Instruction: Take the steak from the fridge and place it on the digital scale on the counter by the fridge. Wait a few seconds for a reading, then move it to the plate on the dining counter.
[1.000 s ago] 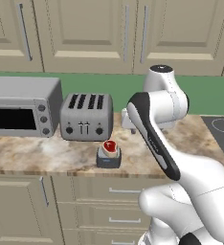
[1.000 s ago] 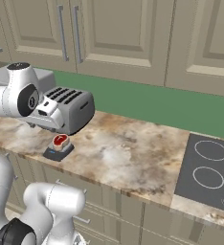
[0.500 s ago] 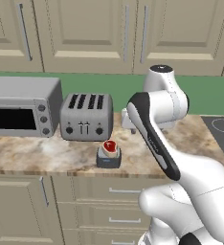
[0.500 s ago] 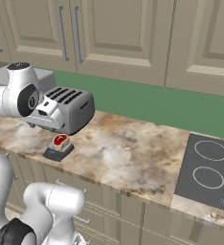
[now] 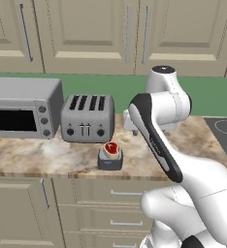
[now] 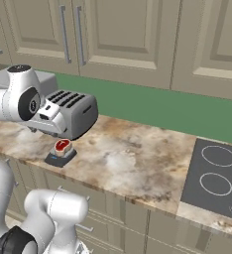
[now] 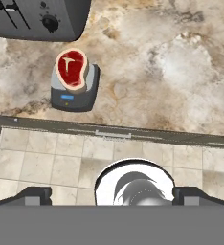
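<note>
Cream cabinets and a green wall back the marbled counter (image 5: 47,157), where the steak (image 7: 72,68) lies on top of the small scale (image 7: 75,93) near the front edge, just in front of the silver toaster (image 5: 88,117) and to the right of the toaster oven (image 5: 22,107). Raised well above the counter and looking down past its edge to the tiled floor (image 7: 47,165), the gripper (image 7: 112,196) has its fingers (image 7: 32,195) spread wide apart with nothing between them. Off to the right, a black cooktop (image 6: 214,176) is set into the stone.

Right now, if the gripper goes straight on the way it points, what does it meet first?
Probably the counter's front edge or the floor just before it, not the steak on the digital scale, which lies off to one side. Depth is unclear.
</note>
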You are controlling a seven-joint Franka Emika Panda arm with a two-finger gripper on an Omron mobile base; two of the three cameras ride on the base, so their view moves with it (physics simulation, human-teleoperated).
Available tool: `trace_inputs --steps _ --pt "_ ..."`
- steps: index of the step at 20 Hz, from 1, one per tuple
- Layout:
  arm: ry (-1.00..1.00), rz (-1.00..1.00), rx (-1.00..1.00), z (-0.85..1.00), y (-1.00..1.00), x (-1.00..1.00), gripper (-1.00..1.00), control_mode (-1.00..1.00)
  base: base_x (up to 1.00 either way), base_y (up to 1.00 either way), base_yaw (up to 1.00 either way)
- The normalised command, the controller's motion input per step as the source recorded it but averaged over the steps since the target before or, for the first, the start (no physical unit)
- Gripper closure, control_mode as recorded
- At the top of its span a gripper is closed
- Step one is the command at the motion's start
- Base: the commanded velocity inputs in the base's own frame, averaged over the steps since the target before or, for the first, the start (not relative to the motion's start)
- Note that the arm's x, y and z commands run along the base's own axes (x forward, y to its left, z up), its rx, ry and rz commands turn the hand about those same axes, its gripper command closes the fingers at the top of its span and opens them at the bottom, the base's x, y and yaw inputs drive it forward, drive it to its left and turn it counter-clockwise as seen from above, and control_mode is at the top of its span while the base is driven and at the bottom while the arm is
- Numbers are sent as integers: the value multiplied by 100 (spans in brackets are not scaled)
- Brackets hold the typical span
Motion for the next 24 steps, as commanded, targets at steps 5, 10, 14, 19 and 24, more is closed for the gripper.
trace_inputs --steps 5,10,14,19,24 --pt "0 0 0 0 0 0 -100 -100 0 0 0" --pt "0 0 0 0 0 0 -100 -100 0 0 0" --pt "0 0 0 0 0 0 -100 -100 0 0 0" --pt "0 0 0 0 0 0 -100 -100 0 0 0" --pt "0 0 0 0 0 0 -100 -100 0 0 0"
